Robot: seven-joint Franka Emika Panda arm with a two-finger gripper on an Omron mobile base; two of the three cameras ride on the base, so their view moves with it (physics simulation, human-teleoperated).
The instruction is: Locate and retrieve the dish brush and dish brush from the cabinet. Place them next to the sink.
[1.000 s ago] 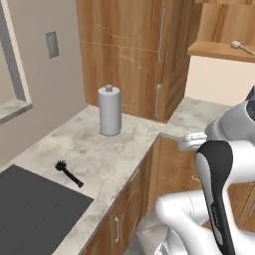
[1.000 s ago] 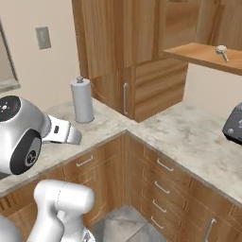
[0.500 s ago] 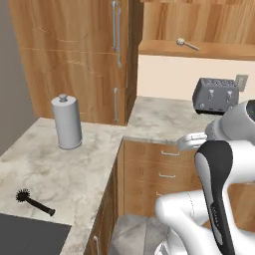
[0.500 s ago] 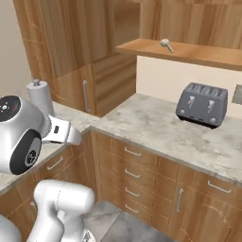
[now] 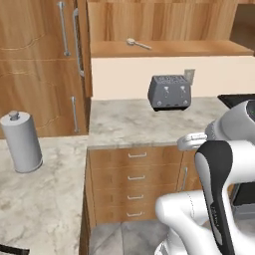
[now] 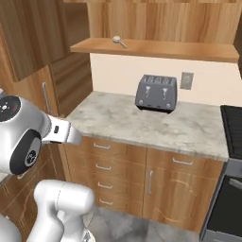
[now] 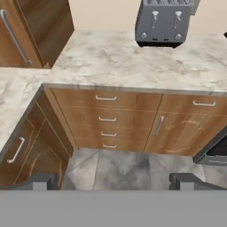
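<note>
Since a second ago my base has swung round: both base views have slid off the corner with the grey canister (image 5: 21, 142) and now face the toaster (image 5: 170, 92). My jaws stand spread wide with nothing between them, my gripper (image 7: 113, 182) hanging over the floor in front of the drawers (image 7: 108, 120) below the toaster. One pale dish brush (image 5: 137, 44) lies on the cabinet (image 5: 164, 48) ledge, above and left of the toaster on the counter (image 5: 129, 119).
</note>
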